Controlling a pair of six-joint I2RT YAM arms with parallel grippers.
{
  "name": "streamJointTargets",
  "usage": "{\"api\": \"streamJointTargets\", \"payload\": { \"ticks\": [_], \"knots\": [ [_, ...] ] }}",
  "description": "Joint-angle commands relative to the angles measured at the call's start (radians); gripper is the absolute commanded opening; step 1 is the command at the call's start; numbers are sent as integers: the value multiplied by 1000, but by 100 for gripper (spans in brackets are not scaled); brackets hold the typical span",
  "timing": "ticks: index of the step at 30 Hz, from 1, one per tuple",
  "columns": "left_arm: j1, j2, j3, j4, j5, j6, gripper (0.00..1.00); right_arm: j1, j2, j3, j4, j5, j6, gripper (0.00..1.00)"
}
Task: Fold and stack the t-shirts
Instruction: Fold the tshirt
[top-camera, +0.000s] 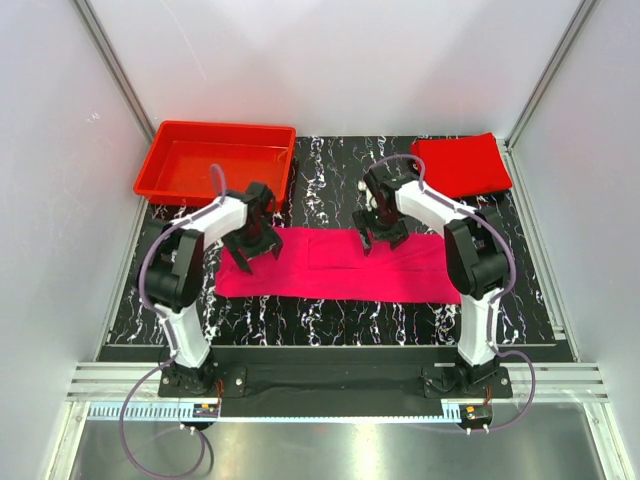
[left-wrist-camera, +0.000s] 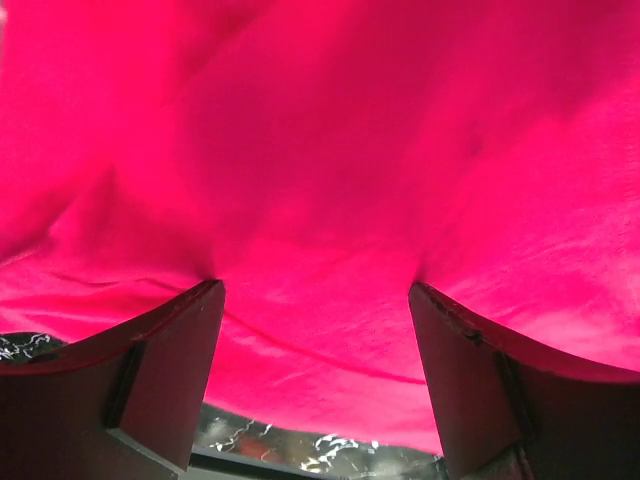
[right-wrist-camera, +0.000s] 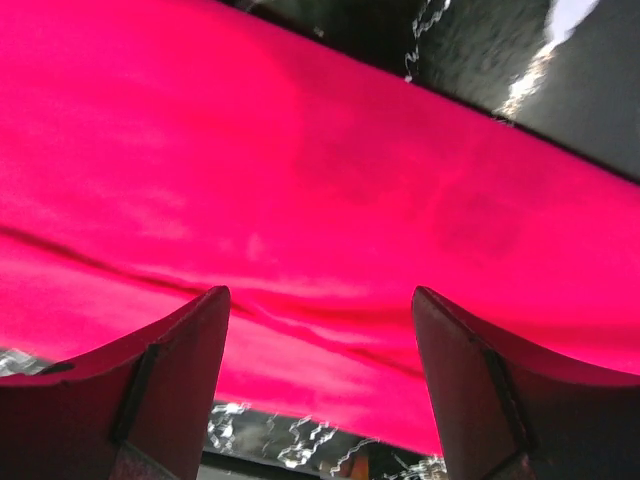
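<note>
My wrist views show mostly blurred pink cloth, its edges cut off. My left gripper (left-wrist-camera: 315, 288) and right gripper (right-wrist-camera: 320, 292) both stand spread wide, clasping nothing, tips at the magenta t-shirt (top-camera: 340, 272); I cannot tell whether they touch it. The shirt lies as a long band on the mat (top-camera: 330, 318). The red t-shirt (top-camera: 460, 165) lies folded at the far right.

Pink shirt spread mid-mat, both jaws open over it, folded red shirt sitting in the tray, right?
No: the top external view shows the folded red shirt on the mat at far right, not in the tray at far left. The pink shirt is spread mid-mat, left gripper and right gripper jaws open over it.
</note>
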Motion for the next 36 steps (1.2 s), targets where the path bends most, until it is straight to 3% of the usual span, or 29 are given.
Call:
{"api": "streamJointTargets", "payload": {
  "ticks": [1,5,13,16,20,26,33,36],
  "knots": [
    [-64,72,133,-35,-79,32,81,1,49,-56,53,51,15,81],
    [-130,220,211,-75,14,18,82,-24,36,-179,90,41,92,81],
    [-256,395,424,-127,88,54,84,-85,-159,-388,79,-13,222,82],
    [-318,519,613,-178,105,97,84,-97,-225,-470,65,-28,279,82],
    [-342,642,834,-147,317,111,84,-102,-305,-527,74,-73,330,82],
    [-305,768,1010,-158,425,232,81,-104,-325,-558,102,-145,388,82],
    [-152,891,1183,-118,643,364,76,-61,-260,-541,189,-295,494,83],
    [-86,914,1169,22,796,325,74,-22,-224,-515,245,-370,570,83]
  ]
}}
